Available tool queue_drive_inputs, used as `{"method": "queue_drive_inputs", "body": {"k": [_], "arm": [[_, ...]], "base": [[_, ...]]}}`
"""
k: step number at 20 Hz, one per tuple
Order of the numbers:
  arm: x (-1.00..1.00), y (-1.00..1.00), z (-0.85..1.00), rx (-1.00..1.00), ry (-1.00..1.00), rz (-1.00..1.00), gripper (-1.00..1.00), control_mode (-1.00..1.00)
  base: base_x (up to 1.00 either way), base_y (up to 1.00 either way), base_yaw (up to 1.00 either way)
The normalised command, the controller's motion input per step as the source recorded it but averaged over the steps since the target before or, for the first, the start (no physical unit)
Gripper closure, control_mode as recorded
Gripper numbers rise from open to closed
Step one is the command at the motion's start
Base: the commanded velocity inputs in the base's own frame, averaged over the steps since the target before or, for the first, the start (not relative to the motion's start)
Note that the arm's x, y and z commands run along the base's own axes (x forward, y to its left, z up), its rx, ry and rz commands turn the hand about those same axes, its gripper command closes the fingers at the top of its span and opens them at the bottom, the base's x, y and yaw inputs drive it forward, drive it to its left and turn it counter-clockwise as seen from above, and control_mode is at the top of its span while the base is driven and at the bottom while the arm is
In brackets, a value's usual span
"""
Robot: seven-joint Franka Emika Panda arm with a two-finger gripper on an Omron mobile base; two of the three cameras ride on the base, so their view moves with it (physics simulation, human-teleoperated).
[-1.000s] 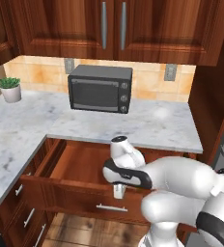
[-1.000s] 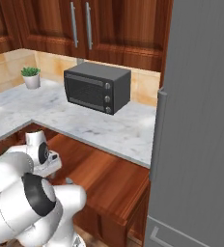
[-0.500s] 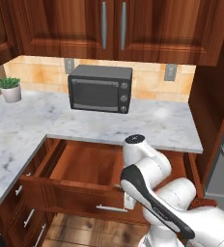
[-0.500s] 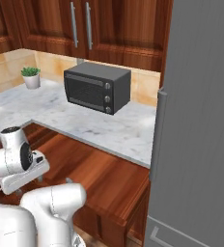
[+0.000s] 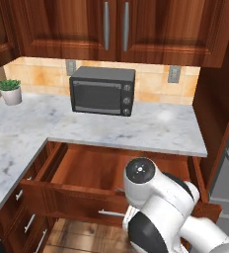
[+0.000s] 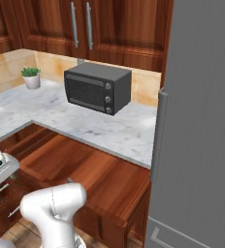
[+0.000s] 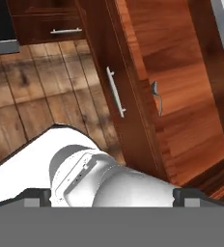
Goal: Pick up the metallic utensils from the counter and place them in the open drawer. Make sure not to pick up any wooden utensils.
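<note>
The open drawer point(image 5: 87, 170) is pulled out below the marble top, also seen in the right base view point(image 6: 90, 162). In the hand view I look down on its wooden floor point(image 7: 181, 72) and its slim silver bar handle point(image 7: 115, 91). One thin silver-grey metallic utensil point(image 7: 156, 98) lies inside, near the front wall. My gripper point(image 7: 113, 195) hangs above the drawer's front, open, its two dark fingertips point(image 7: 36, 195) far apart with nothing between them. The counter that holds the other utensils and the wooden utensils are out of view.
A black microwave point(image 5: 102, 90) and a small potted plant point(image 5: 10, 91) stand on the L-shaped marble top point(image 5: 151, 128). A tall grey fridge point(image 6: 201, 126) is to the right. Closed drawers point(image 7: 61, 30) and wooden floor point(image 7: 46, 91) lie below. My white arm point(image 5: 161, 212) stands before the drawer.
The arm has swung round in front of the drawer: its white joint moved right in the left base view and dropped lower in both. The gripper stayed open. The scene itself has not shifted.
</note>
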Motion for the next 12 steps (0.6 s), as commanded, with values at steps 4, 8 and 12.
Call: {"method": "queue_drive_inputs", "body": {"k": [4,8,12], "arm": [[-0.50,-0.21,0.13,0.13,-0.31,-0.07,-1.00,1.00],[0.00,0.00,0.00,0.00,0.00,0.00,-1.00,1.00],[0.00,0.00,0.00,0.00,0.00,0.00,-1.00,1.00]], "base": [[-0.50,-0.21,-0.17],[-0.65,-0.40,-0.55],[-0.18,-0.57,-0.71]]}}
